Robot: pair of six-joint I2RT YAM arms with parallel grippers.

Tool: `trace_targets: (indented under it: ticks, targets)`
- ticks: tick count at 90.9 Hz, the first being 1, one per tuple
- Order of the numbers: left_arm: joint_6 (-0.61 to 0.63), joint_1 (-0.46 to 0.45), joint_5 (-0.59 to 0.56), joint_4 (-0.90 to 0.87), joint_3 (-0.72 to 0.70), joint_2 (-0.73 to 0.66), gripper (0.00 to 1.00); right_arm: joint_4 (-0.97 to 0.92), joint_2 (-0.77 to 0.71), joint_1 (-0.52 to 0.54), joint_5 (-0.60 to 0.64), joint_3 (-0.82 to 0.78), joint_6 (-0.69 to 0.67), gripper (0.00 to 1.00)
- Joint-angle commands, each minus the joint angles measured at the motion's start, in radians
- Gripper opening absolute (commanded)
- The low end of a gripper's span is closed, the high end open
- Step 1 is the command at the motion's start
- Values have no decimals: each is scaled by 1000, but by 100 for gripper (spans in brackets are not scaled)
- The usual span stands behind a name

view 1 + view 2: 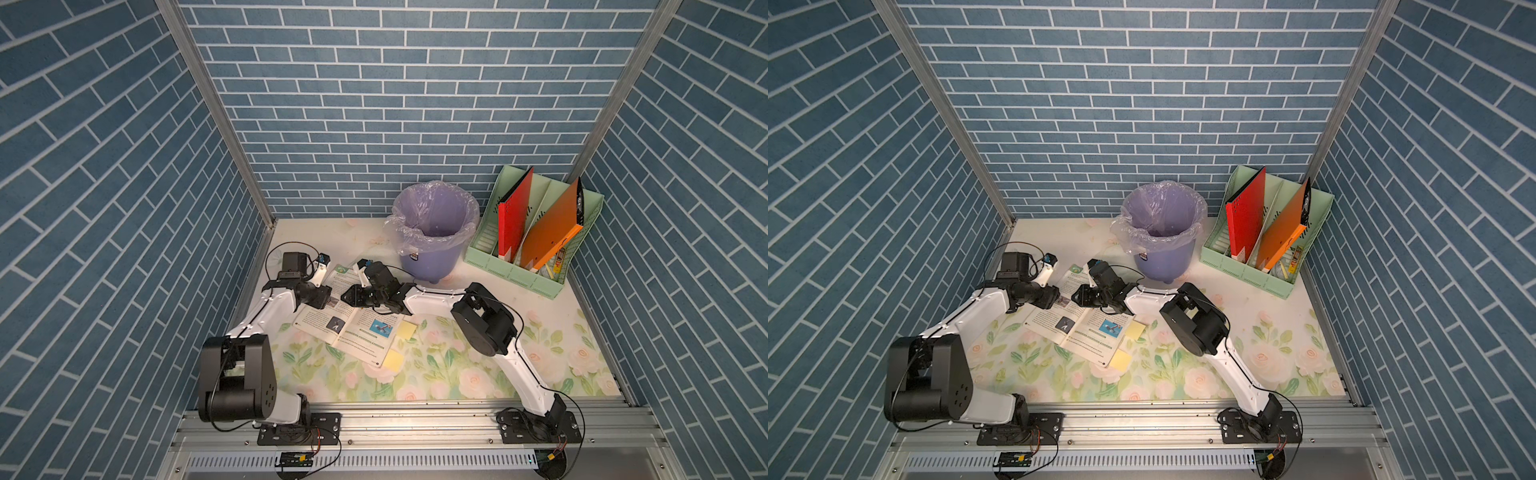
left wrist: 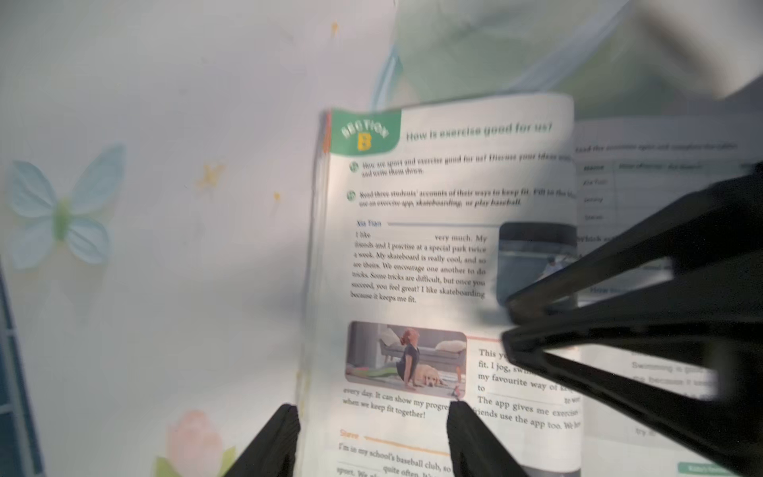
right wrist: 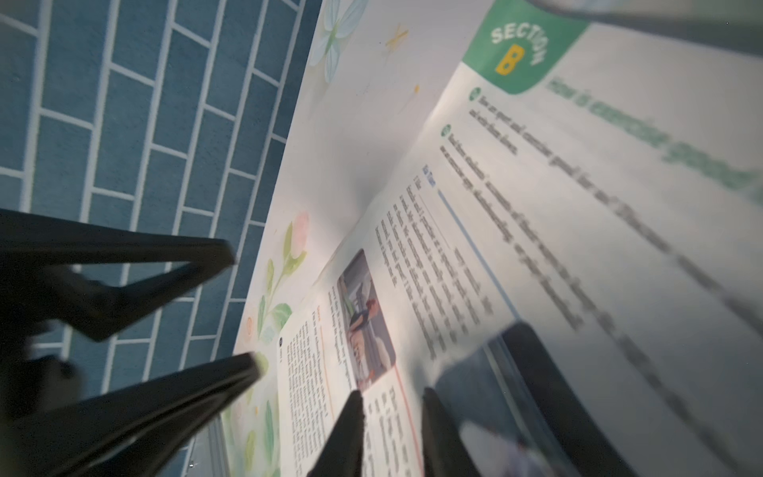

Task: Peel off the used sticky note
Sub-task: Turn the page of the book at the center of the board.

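**Arms over the book, notes not yet reached**

We have both arms above the upper-left page of the open book (image 1: 353, 328), left of centre in a top view. Our left end effector (image 2: 371, 413) is spread across the book's outer edge. Our right end effector (image 3: 392, 396) is slightly parted and pinches nothing. The upper sticky note (image 1: 406, 330) and lower sticky note (image 1: 392, 360) sit untouched at the book's right edge, near frame centre. We judge this the steadying step. Next, the left should pin the page while the right crosses over to nip a free corner and lift it slowly. We cannot tell which note is the used one.
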Motion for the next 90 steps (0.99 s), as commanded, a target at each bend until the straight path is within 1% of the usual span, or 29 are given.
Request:
trace_targets:
  ticks: [1,6,14,22,31,42,61,90]
  targets:
    - [-38,-18,-20,68,-18,38,62,77,-244,-8,43,-207,-26,42]
    - [-38,-21,-41,83,-19,60,62,113,-344,-7,62,-340,5,47]
    - [-28,-29,-82,108,-31,77,62,169,-459,-11,90,-524,79,52]
    - [-16,-30,-110,120,-42,80,62,254,-529,-11,103,-673,149,59]
    - [-1,-31,-134,126,-53,80,62,313,-553,-11,121,-771,196,64]
    - [9,-31,-154,125,-62,77,62,385,-519,-19,101,-811,240,66]
    - [28,-31,-170,127,-79,71,62,430,-467,-33,89,-815,256,65]
    - [35,-31,-169,132,-81,77,62,458,-492,-42,91,-892,275,65]
